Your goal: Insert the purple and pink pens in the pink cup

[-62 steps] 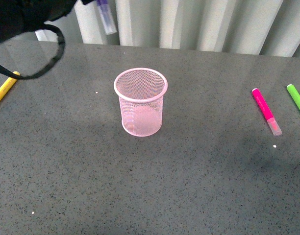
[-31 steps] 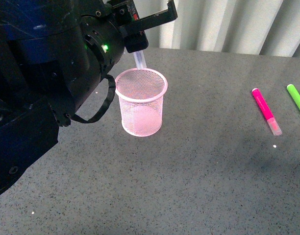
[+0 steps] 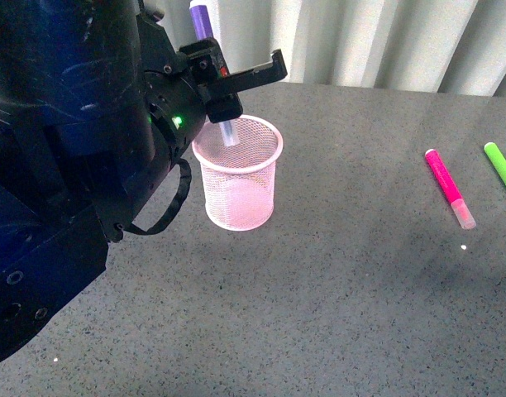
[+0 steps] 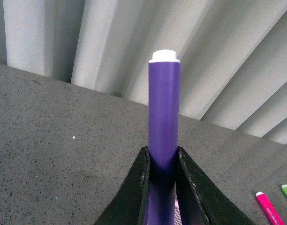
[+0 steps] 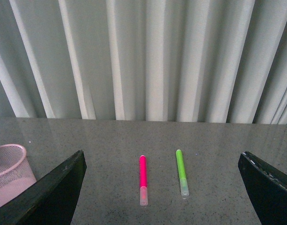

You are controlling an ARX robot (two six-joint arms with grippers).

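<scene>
Holding the purple pen over the pink cup

From where I stand, the left tool (image 4: 162, 155) has its two dark fingers (image 4: 139, 187) closed narrow on the purple pen (image 4: 164, 108), gripping the barrel partway along. The pen stands nearly upright in that grip, with the purple end sticking up above the tool and the pale capped end hanging below it. Directly beneath the left tool sits the pink cup (image 3: 236, 192), upright on the grey tabletop (image 3: 319, 314). The pen's pale end is at the cup's mouth, near the rim on the tool's side. I cannot tell for certain whether it has dipped below the rim.

The right tool (image 5: 161, 157) is spread wide and holds nothing. Ahead of it, within the span of its open fingers, the pink pen (image 5: 143, 180) lies flat on the tabletop, pale cap pointing back toward the tool. A green marker (image 5: 181, 178) lies just beside it, roughly parallel and not touching. Both are well apart from the left tool and from the cup, which shows only at the edge of the right wrist view
</scene>
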